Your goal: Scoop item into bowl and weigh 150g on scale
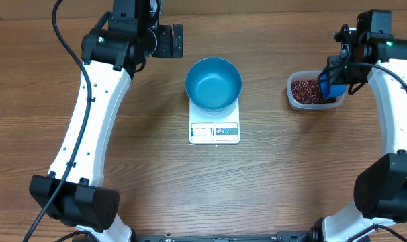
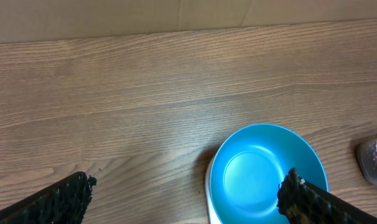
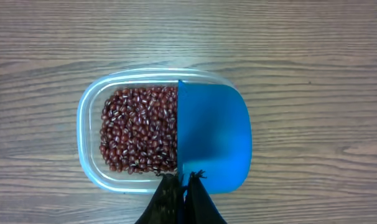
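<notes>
here, blue bowl [image 1: 213,83] atop white scale [image 1: 214,132]

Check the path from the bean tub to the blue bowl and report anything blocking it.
Nothing visible blocks it. Only bare table lies between the tub and the bowl on the scale. The right gripper holds the scoop over the tub, right by the beans.

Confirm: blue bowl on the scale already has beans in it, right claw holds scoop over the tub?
Not quite: the bowl is empty, as the overhead view shows. It does sit on the scale, and the right claw holds the scoop over the tub of beans.
</notes>
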You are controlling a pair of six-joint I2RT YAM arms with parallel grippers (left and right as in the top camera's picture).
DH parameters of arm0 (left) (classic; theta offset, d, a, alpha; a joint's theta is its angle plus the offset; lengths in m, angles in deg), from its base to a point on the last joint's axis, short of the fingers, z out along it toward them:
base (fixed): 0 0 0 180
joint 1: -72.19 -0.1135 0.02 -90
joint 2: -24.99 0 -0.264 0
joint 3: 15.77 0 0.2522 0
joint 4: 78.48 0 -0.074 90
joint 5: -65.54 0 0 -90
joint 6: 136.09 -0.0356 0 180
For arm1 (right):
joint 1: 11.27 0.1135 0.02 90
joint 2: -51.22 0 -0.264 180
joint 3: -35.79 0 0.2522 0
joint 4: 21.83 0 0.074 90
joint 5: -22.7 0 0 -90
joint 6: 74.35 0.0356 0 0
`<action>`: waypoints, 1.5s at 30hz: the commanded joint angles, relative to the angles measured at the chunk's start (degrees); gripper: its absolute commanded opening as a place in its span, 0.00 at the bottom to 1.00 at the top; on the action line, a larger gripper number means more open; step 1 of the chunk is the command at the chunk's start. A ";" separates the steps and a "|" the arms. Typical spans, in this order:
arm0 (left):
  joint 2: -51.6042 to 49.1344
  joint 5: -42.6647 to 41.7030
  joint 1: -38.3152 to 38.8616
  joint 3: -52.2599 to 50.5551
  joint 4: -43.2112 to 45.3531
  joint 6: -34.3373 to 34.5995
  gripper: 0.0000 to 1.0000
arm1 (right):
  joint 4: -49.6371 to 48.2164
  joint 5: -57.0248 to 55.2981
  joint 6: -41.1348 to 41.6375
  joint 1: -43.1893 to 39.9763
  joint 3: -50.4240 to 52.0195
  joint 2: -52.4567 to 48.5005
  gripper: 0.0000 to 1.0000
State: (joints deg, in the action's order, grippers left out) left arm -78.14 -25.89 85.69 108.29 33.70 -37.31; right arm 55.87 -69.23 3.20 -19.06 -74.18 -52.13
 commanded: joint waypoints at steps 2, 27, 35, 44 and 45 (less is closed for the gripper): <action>0.28 0.37 -0.02 0.81 0.04 -0.42 1.00 | -0.42 -0.39 -0.52 -0.33 0.63 0.39 0.04; 0.28 -0.37 0.02 0.81 -0.13 -1.05 1.00 | -1.70 9.05 0.63 -0.33 -1.49 3.48 0.04; 0.28 -9.11 3.02 0.79 -7.17 -5.57 0.86 | 0.20 11.54 1.92 -2.49 -2.16 6.58 0.04; 0.28 -9.09 15.96 -10.69 -9.81 -5.31 0.62 | 2.38 13.25 1.92 -6.12 -2.12 6.21 0.04; 0.28 -8.52 17.00 -12.70 -9.29 -4.42 0.57 | 2.38 13.25 1.92 -6.12 -2.12 6.14 0.04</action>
State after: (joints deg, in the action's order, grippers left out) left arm -78.14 -34.21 99.92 100.97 23.38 -42.12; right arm 58.27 -57.01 4.93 -25.16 -74.81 -46.45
